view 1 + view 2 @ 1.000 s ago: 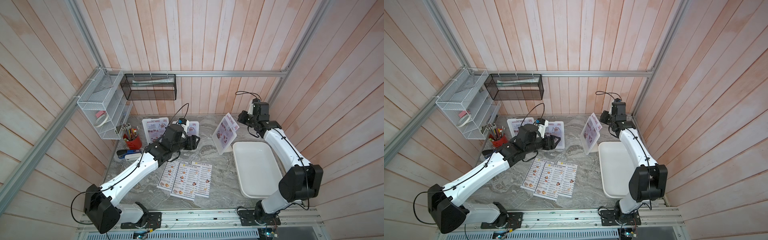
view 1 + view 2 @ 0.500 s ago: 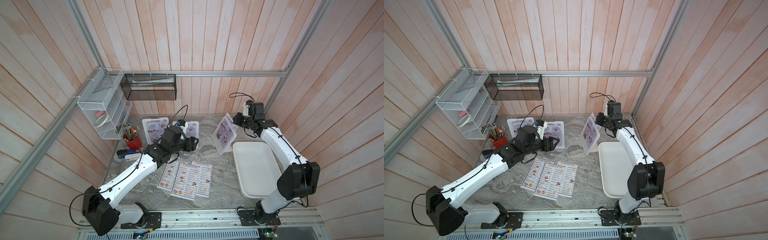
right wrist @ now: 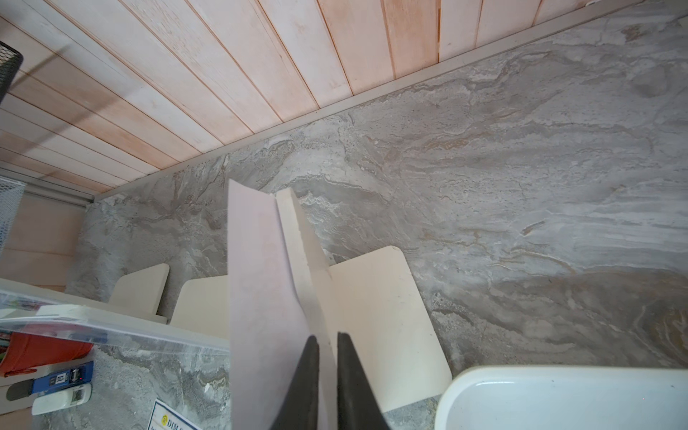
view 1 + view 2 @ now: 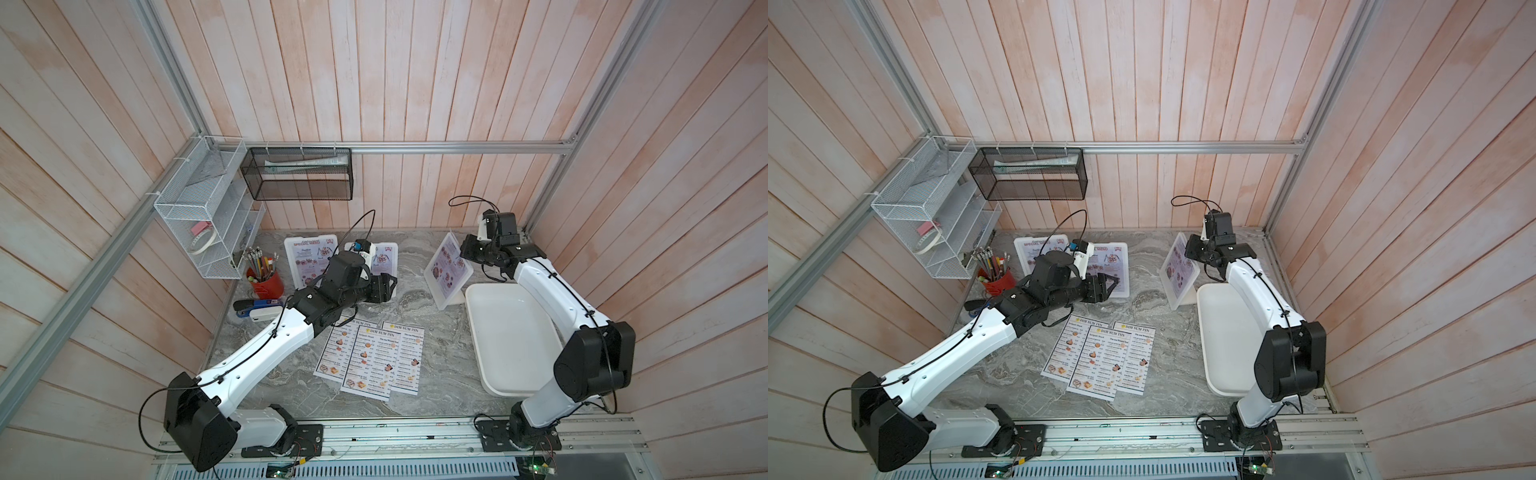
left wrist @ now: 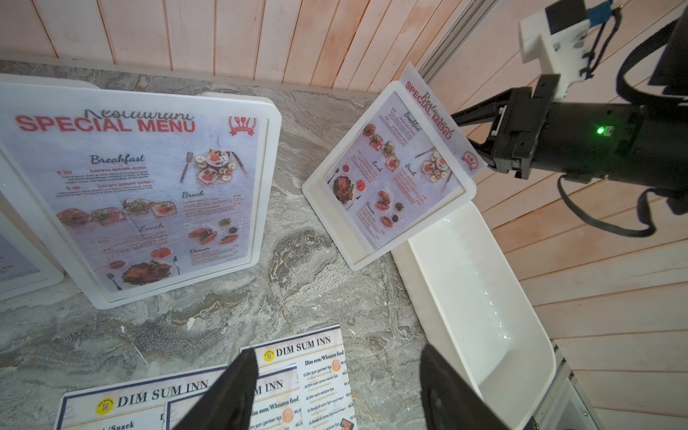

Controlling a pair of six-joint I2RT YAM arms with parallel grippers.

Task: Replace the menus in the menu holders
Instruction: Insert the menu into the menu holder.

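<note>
Three white "DIM SUM INN" menus [image 4: 374, 357] [image 4: 1100, 357] [image 5: 316, 376] lie fanned on the marble. Two menu holders [image 4: 291, 266] [image 5: 273, 149] lean at the back, each with a lilac "SPECIAL MENU" sheet [image 5: 130, 193]. A third holder [image 4: 451, 299] [image 5: 353, 257] stands beside the tray. Its special menu [image 4: 446, 262] [image 5: 402, 167] [image 3: 260, 298] sticks out past the top. My right gripper [image 4: 465, 253] [image 4: 1190, 251] [image 5: 469, 130] [image 3: 327, 337] is shut and presses against that protruding edge. My left gripper [image 4: 390, 286] [image 4: 1113, 284] [image 5: 337, 357] hovers open above the Dim Sum sheets, holding nothing.
A shallow white tray [image 4: 511, 340] lies at the right. A red cup of pencils [image 4: 266, 282] and a blue stapler [image 4: 257, 309] sit at the left. On the walls hang a white wire shelf [image 4: 203, 232] and a black mesh basket [image 4: 299, 174].
My right gripper has shifted left and a little lower, onto the top of the right holder's menu, with its jaws staying narrow. The left arm has hardly moved.
</note>
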